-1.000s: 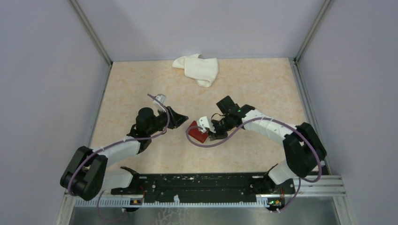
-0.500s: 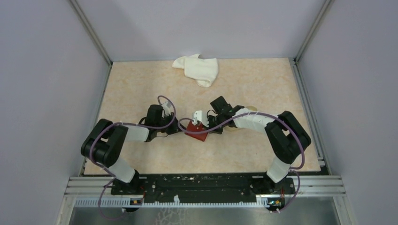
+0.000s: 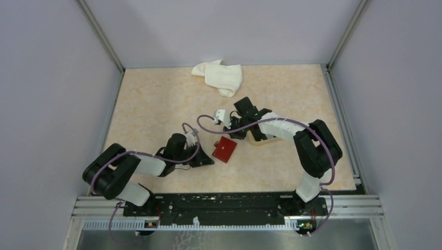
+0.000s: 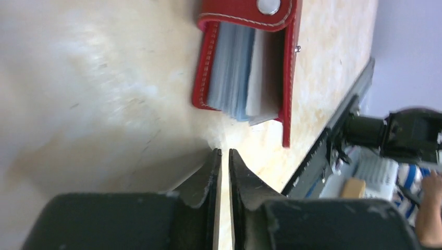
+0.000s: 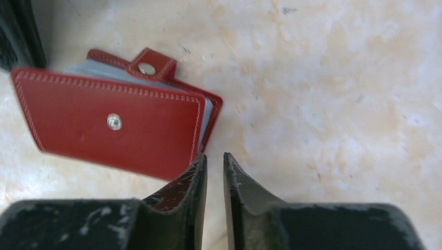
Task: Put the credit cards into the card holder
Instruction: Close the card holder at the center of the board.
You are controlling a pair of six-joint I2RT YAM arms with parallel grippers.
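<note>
The card holder (image 3: 224, 149) lies flat on the table (image 3: 151, 99), about midway between the left and right edges and nearer the near edge than the far one. Its red covers are folded over, but the snap tab sticks out loose and unfastened, and pale leaves show along the open side. The left fingers (image 4: 215, 156) sit low just left of it, tips pointing at that open side without touching. They are almost together with only a thin slit between them, and hold nothing. The right fingers (image 5: 200, 162) hang at its far edge, also drawn nearly together and empty; whether a tip touches the cover's corner I cannot tell. A beige tray (image 3: 258, 140) peeks out from under the right arm, near the holder's right. A white cloth (image 3: 221, 76) lies bunched at the far edge, well apart. Open table stretches across the far left corner and along the near edge in front of the holder
</note>
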